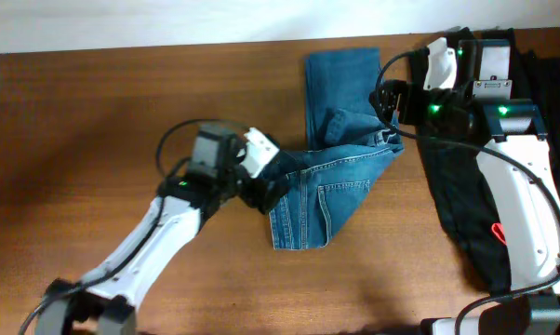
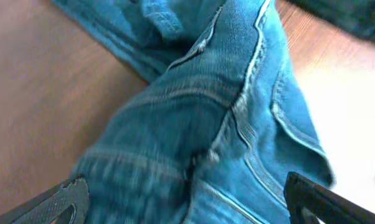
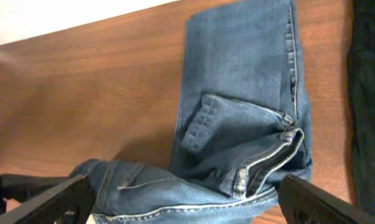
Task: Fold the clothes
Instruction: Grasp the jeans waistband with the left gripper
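The clothes, a pair of blue denim jeans (image 1: 340,140), lie partly folded in the middle of the table, one leg running to the far edge and the seat with a stitched pocket nearer. My left gripper (image 1: 266,186) stands open at the jeans' left edge. In the left wrist view denim (image 2: 237,112) fills the frame between the spread fingers (image 2: 63,202). My right gripper (image 1: 389,102) hovers open over the jeans' right edge. Its wide-apart fingers (image 3: 312,199) straddle the bunched waistband and seam (image 3: 262,162).
Black garments (image 1: 457,205) lie along the right side under the right arm, with a small red item (image 1: 499,231) on them. They also show at the right edge of the right wrist view (image 3: 368,93). Bare brown wood (image 1: 94,112) spreads to the left.
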